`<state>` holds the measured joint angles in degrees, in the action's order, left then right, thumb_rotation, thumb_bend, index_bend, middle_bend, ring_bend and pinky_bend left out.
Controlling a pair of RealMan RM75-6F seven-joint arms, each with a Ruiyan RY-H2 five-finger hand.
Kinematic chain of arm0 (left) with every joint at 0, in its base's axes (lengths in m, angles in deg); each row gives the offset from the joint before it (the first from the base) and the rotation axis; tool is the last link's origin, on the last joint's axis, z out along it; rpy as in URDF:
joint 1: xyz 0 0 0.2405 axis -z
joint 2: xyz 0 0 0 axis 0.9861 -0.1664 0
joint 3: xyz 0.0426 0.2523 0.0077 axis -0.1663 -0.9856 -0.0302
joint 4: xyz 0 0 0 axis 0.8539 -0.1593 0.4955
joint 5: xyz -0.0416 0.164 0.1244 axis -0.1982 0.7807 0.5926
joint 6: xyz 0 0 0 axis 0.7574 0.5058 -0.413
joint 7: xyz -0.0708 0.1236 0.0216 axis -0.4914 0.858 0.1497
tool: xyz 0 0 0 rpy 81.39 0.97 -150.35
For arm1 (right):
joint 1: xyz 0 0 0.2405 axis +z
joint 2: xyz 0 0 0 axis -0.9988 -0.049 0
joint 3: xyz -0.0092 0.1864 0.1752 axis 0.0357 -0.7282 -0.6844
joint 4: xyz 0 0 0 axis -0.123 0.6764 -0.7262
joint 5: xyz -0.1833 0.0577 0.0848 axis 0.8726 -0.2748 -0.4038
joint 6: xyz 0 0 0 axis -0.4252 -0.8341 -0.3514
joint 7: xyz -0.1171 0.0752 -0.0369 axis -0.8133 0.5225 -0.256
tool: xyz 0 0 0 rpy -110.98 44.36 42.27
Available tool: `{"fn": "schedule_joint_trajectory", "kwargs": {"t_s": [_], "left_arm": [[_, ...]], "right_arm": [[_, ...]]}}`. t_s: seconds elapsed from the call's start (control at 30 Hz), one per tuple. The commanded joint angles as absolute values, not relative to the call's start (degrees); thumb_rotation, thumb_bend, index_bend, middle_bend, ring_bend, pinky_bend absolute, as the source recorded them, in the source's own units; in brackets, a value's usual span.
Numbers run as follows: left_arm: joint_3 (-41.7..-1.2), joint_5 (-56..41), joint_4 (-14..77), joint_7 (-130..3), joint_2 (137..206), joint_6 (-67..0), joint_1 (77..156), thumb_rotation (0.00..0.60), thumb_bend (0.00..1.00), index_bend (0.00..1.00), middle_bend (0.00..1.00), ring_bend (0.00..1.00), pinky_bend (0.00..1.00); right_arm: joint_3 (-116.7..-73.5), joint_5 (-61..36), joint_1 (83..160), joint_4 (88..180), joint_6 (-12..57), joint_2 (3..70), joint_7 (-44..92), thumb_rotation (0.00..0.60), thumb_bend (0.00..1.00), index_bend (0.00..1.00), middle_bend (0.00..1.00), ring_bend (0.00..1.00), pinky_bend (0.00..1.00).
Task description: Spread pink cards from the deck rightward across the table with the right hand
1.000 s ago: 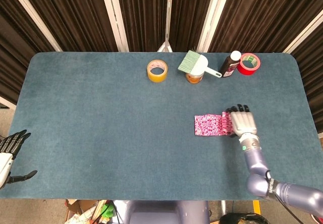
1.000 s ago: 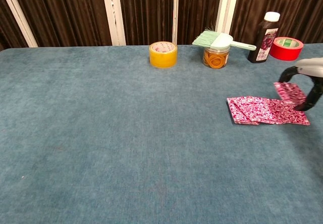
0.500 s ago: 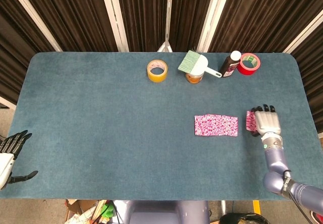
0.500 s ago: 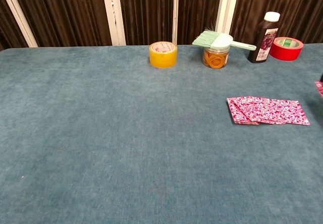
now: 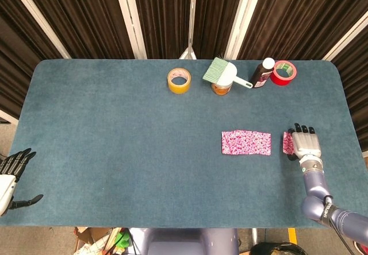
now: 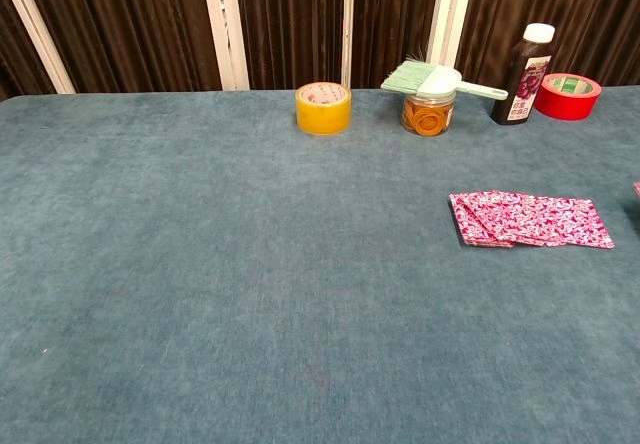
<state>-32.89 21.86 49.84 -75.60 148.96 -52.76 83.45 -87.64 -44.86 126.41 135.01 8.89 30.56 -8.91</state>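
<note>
Only the head view shows the left robot hand (image 5: pixel 12 172), fingers apart and holding nothing, off the tabletop's (image 5: pixel 115 140) near-left edge. The spread pink cards (image 5: pixel 246 142) lie right of centre. Further right, the right robot hand (image 5: pixel 305 143) is at the edge of one separate pink card (image 5: pixel 287 143).

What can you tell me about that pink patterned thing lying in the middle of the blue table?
The pink cards are a small fan of overlapping playing cards with a busy pink and white print on their backs. They lie flat on the blue felt-like table, stacked at their left end and spread toward the right. Nothing touches the fan. One more pink card lies apart further right, against the left side of the right hand.
</note>
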Motion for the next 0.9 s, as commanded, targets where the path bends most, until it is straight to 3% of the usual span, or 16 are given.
{"fn": "schedule_joint_trajectory", "kwargs": {"t_s": [0.03,0.37,0.53,0.73,0.9], "left_arm": [[-32.9,21.9,49.8,-75.7,149.0,-52.8,83.4,0.6,0.0,0.0,0.0,0.0,0.0],[-32.9,22.4,49.6,-76.1,148.9,-53.5,83.3,0.6,0.0,0.0,0.0,0.0,0.0],[-32.9,22.8,49.3,-76.2,149.0,-54.2,83.1,0.6,0.0,0.0,0.0,0.0,0.0],[-32.9,23.3,48.9,-75.9,149.4,-55.2,82.7,0.6,0.0,0.0,0.0,0.0,0.0],[-32.5,23.1,48.2,-75.1,150.3,-56.3,82.3,0.6,0.0,0.0,0.0,0.0,0.0]], "right_arm": [[-87.9,-45.0,126.3,135.7,9.5,30.4,-9.3,0.6,0.3,0.0,0.0,0.0,0.0],[-87.4,-45.3,125.4,139.6,12.4,28.3,-11.2,0.6,0.3,0.0,0.0,0.0,0.0],[-87.2,-40.0,123.0,145.6,17.5,25.1,-8.9,0.6,0.3,0.0,0.0,0.0,0.0],[-85.2,-26.1,116.0,157.0,28.7,18.9,-1.6,0.6,0.3,0.0,0.0,0.0,0.0],[-79.5,-7.3,105.4,161.5,45.6,15.9,6.4,0.6,0.3,0.0,0.0,0.0,0.0]]}}
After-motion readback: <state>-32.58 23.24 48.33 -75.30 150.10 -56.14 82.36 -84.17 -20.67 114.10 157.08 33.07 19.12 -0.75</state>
